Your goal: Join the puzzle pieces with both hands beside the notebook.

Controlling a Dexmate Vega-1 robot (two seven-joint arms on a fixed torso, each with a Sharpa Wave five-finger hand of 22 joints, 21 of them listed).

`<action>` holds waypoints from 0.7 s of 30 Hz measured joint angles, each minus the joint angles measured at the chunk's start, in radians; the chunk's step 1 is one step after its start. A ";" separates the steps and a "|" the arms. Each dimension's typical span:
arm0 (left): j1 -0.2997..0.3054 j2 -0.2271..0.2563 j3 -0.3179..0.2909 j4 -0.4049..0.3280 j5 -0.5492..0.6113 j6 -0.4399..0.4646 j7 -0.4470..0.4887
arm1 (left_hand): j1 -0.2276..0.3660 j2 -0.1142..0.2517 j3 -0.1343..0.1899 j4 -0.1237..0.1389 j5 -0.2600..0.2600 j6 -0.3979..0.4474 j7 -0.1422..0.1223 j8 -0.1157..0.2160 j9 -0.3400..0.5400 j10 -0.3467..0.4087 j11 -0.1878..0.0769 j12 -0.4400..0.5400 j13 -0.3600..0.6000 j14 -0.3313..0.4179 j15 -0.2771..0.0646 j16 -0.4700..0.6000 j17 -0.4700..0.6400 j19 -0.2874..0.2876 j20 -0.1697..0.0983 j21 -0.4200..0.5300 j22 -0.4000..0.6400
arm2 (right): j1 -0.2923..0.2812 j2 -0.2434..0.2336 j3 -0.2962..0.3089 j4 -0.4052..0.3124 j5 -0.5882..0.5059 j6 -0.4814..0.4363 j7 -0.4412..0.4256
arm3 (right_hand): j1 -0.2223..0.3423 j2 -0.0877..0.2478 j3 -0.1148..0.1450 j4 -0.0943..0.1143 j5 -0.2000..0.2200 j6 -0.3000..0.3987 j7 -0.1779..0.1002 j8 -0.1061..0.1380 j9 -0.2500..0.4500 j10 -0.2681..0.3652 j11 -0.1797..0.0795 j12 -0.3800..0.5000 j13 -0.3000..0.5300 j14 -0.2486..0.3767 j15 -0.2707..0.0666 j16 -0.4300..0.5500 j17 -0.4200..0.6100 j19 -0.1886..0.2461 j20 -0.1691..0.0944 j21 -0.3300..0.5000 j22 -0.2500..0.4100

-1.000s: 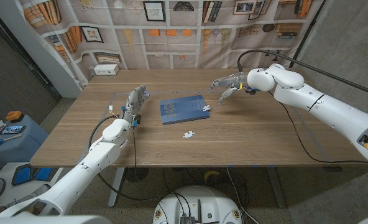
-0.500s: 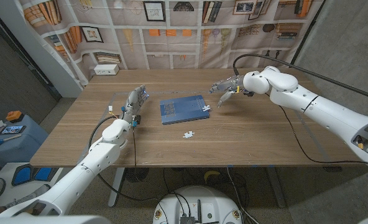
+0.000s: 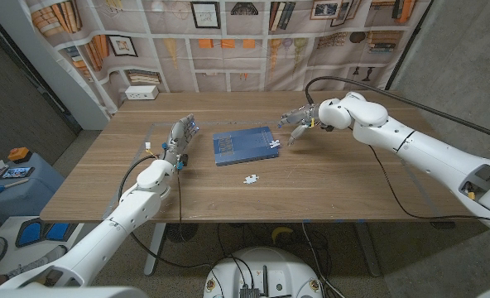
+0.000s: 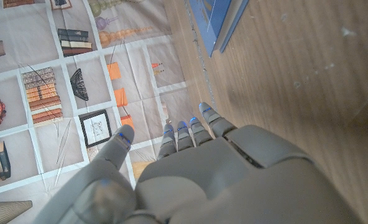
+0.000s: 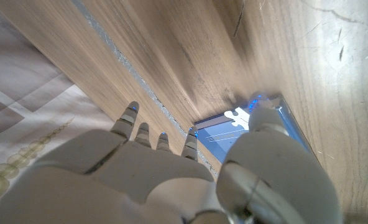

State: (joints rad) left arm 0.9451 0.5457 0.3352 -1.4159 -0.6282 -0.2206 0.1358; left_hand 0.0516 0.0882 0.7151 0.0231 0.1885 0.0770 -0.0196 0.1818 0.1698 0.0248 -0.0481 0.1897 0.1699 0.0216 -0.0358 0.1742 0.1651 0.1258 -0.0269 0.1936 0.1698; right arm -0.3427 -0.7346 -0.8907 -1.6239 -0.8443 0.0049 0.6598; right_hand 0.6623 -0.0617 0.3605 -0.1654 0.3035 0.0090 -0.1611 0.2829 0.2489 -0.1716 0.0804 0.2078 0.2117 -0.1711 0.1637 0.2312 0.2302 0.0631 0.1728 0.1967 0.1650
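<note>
A blue notebook lies mid-table, and its corner shows in the left wrist view. One white puzzle piece sits on the notebook's right edge; the right wrist view shows this piece too, just past the thumb. A second white piece lies on the wood in front of the notebook. My right hand hovers open just right of the notebook, fingers spread toward the piece, holding nothing. My left hand stands to the left of the notebook, fingers extended and empty.
A white box sits at the table's far left corner by the backdrop. A black cable trails from the right arm over the table's right half. Bare wood stretches in front of the notebook.
My right hand has drifted left toward the notebook's right edge. The left hand, the notebook and both pieces have stayed put.
</note>
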 measured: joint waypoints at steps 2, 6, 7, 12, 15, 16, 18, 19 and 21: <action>0.000 0.000 0.000 0.000 -0.001 -0.001 0.000 | 0.000 0.000 0.000 0.000 0.000 0.000 0.000 0.000 0.000 0.000 0.000 0.000 0.000 0.000 0.000 0.000 0.000 0.000 0.000 0.000 0.000 | 0.000 0.002 -0.001 0.001 -0.003 -0.007 0.005 | 0.000 0.000 0.000 0.000 0.000 0.006 0.001 0.006 0.000 0.000 0.000 0.000 0.000 0.002 -0.002 0.000 0.001 0.003 -0.003 0.000 0.000; 0.002 -0.001 0.000 0.000 -0.002 -0.003 0.000 | 0.000 0.000 0.000 0.000 0.000 0.000 0.000 0.000 0.000 0.000 0.000 0.000 0.000 0.000 0.000 0.000 0.000 0.000 0.000 0.000 0.000 | 0.000 0.015 -0.012 0.005 -0.009 -0.019 0.014 | 0.012 -0.012 0.000 0.000 0.000 0.011 0.000 0.010 0.000 0.000 0.000 0.008 0.000 0.002 -0.002 0.000 0.001 0.003 -0.003 0.000 0.000; 0.003 -0.002 0.000 0.001 -0.003 -0.003 0.000 | 0.000 0.000 0.000 0.000 0.000 0.000 0.000 0.000 0.000 0.000 0.000 0.000 0.000 0.000 0.000 0.000 0.000 0.000 0.000 0.000 0.000 | 0.001 0.018 -0.015 0.006 -0.012 -0.025 0.019 | 0.012 -0.012 0.000 0.000 0.000 0.015 0.004 0.010 0.000 0.000 0.000 0.008 0.000 0.002 -0.001 0.000 0.001 0.003 -0.003 0.000 0.000; 0.006 -0.002 0.000 0.001 -0.004 -0.006 0.001 | -0.001 0.000 0.000 0.000 0.000 0.000 0.000 0.000 0.000 0.000 0.000 0.000 0.000 0.000 0.000 0.000 0.000 0.000 0.000 0.000 0.000 | 0.005 0.028 -0.023 0.009 -0.018 -0.035 0.027 | 0.022 -0.001 0.003 0.003 0.000 0.025 0.004 0.017 0.005 0.000 0.000 0.008 0.000 0.002 -0.001 0.000 0.001 0.003 -0.003 0.000 0.000; 0.010 -0.002 -0.001 0.001 -0.006 -0.007 0.001 | -0.008 -0.003 0.000 0.000 0.000 0.000 0.000 0.000 0.000 0.000 0.000 0.000 0.000 0.000 0.000 0.000 0.000 0.000 0.000 0.000 0.000 | 0.007 0.035 -0.029 0.010 -0.023 -0.044 0.032 | 0.022 -0.001 0.003 0.003 0.000 0.036 0.000 0.021 0.005 0.000 0.000 0.008 0.000 0.002 -0.001 0.000 0.001 0.007 -0.007 0.000 0.000; 0.010 -0.002 -0.001 0.001 -0.006 -0.007 0.001 | -0.008 -0.003 0.000 0.000 0.000 0.000 0.000 0.000 0.000 0.000 0.000 0.000 0.000 0.000 0.000 0.000 0.000 0.000 0.000 0.000 0.000 | 0.008 0.037 -0.032 0.011 -0.025 -0.047 0.033 | 0.022 -0.001 0.003 0.003 0.000 0.036 0.001 0.021 0.005 0.001 -0.001 0.008 0.000 0.002 -0.001 0.000 0.001 0.007 -0.007 0.000 0.000; 0.012 -0.002 -0.002 0.001 -0.007 -0.007 0.002 | -0.008 -0.003 0.004 -0.004 0.000 0.004 -0.004 0.000 0.000 0.004 -0.004 0.000 0.000 0.002 0.002 0.000 0.000 0.000 0.000 0.000 0.000 | 0.009 0.041 -0.037 0.013 -0.027 -0.050 0.035 | 0.022 -0.001 0.003 0.003 0.000 0.046 0.000 0.021 0.005 0.004 -0.004 0.008 0.000 0.002 -0.001 0.000 0.001 0.010 -0.003 0.000 0.000; 0.012 -0.002 -0.002 0.001 -0.007 -0.007 0.002 | -0.008 -0.003 0.004 -0.004 0.000 0.004 -0.004 0.000 0.000 0.006 -0.005 0.000 0.000 0.004 0.004 0.000 0.000 0.000 0.000 0.000 0.000 | 0.010 0.042 -0.038 0.013 -0.029 -0.053 0.036 | 0.022 -0.001 0.003 0.002 0.000 0.046 0.000 0.021 0.005 0.004 -0.004 0.008 0.000 0.002 -0.001 0.000 0.001 0.010 -0.003 0.000 0.000; 0.015 -0.002 -0.003 -0.001 -0.008 -0.007 0.002 | -0.008 -0.003 0.004 -0.004 0.000 0.004 -0.004 0.000 0.000 0.006 -0.005 0.000 0.000 0.005 0.005 0.000 0.000 0.000 0.000 0.000 0.000 | 0.012 0.047 -0.042 0.016 -0.033 -0.058 0.038 | 0.022 -0.001 0.007 -0.002 0.000 0.046 0.000 0.021 0.005 0.007 -0.007 0.008 0.000 0.002 -0.001 0.000 0.001 0.010 -0.003 0.000 0.000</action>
State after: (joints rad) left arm 0.9601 0.5437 0.3327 -1.4166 -0.6360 -0.2279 0.1380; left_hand 0.0436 0.0856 0.7190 0.0192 0.1885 0.0806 -0.0233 0.1817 0.1698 0.0303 -0.0536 0.1897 0.1699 0.0270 -0.0304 0.1742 0.1650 0.1257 -0.0268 0.1936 0.1698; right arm -0.3304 -0.6879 -0.9332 -1.6079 -0.8768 -0.0527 0.6976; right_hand 0.6846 -0.0629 0.3676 -0.1670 0.3035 0.0555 -0.1610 0.3040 0.2535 -0.1642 0.0729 0.2157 0.2116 -0.1696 0.1623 0.2312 0.2308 0.0732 0.1698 0.1967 0.1650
